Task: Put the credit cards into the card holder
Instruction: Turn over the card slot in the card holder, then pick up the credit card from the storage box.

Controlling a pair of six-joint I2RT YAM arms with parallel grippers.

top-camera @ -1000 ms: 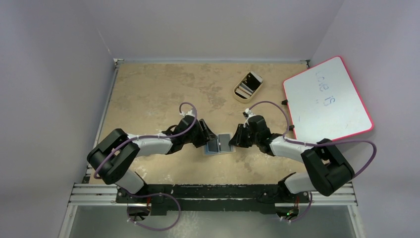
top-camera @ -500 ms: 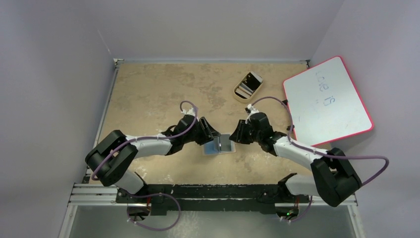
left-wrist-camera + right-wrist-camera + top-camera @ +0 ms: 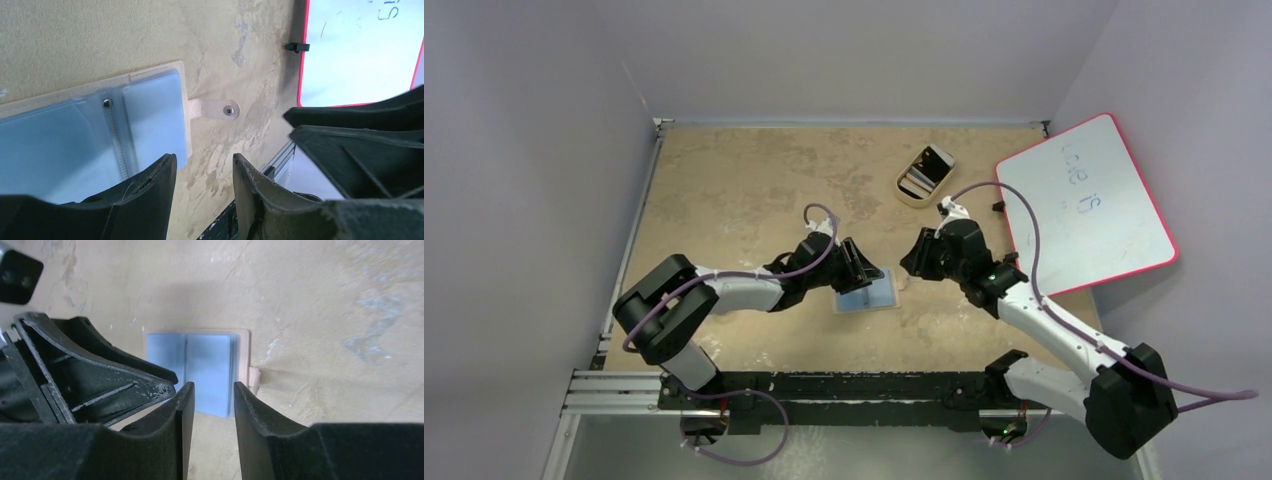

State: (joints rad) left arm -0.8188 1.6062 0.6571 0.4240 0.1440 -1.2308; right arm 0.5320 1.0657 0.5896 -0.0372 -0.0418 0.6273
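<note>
Both arms reach in from the near edge of the table (image 3: 724, 190) toward its middle, tips pointing at each other. The left arm (image 3: 734, 290) lies low, elbow folded back by the near left corner, wrist angled down. The left gripper (image 3: 865, 270) has its jaws parted, nothing between them. The right arm (image 3: 1049, 325) stretches long and diagonal from the near right corner. The right gripper (image 3: 912, 262) hovers just right of the left one, fingers apart too, nothing pinched. They're close, not touching.

whiteboard (image 3: 1084, 205) right of tan oval tray (image 3: 907, 196)
</note>
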